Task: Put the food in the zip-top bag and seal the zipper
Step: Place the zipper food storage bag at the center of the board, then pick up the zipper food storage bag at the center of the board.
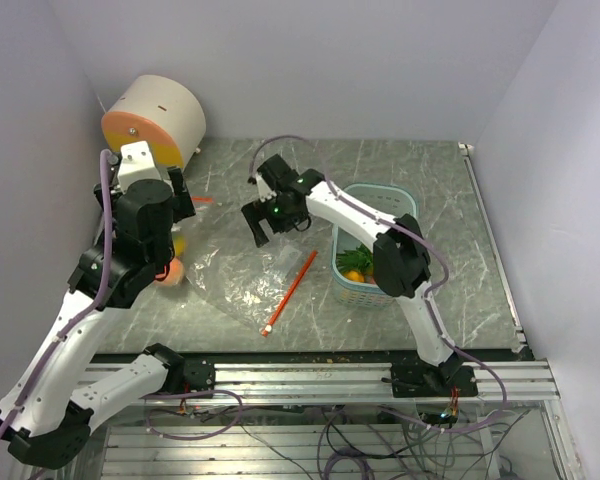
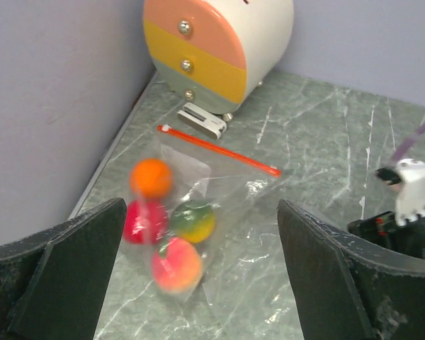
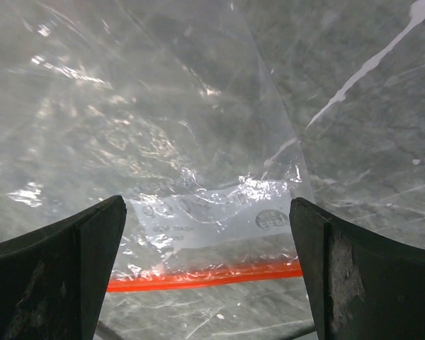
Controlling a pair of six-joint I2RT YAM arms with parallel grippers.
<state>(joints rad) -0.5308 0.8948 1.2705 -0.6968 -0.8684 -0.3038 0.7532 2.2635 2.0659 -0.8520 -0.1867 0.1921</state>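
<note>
In the left wrist view a clear zip-top bag (image 2: pixel 227 191) lies on the table. An orange (image 2: pixel 151 177), a red fruit (image 2: pixel 143 221), a yellow-green fruit (image 2: pixel 193 222) and a peach (image 2: pixel 176 263) are inside it. Its orange zipper (image 2: pixel 219 150) faces the toy drawer. My left gripper (image 2: pixel 198 283) is open above the bag, empty; from above it (image 1: pixel 178 215) hides most of the fruit. My right gripper (image 3: pixel 209 276) is open over clear plastic (image 3: pixel 163 127) with an orange zipper strip (image 3: pixel 205 276) between its fingers, touching nothing. From above it (image 1: pixel 264 228) hovers over the plastic (image 1: pixel 245 275).
A pale teal basket (image 1: pixel 405 205) at the right holds leafy green and orange food (image 1: pixel 354 263). A round toy drawer unit (image 1: pixel 155 118) stands at the back left, close to the left wall. A long orange zipper strip (image 1: pixel 290 290) lies mid-table. A metal rail (image 1: pixel 495 250) runs along the table's right edge.
</note>
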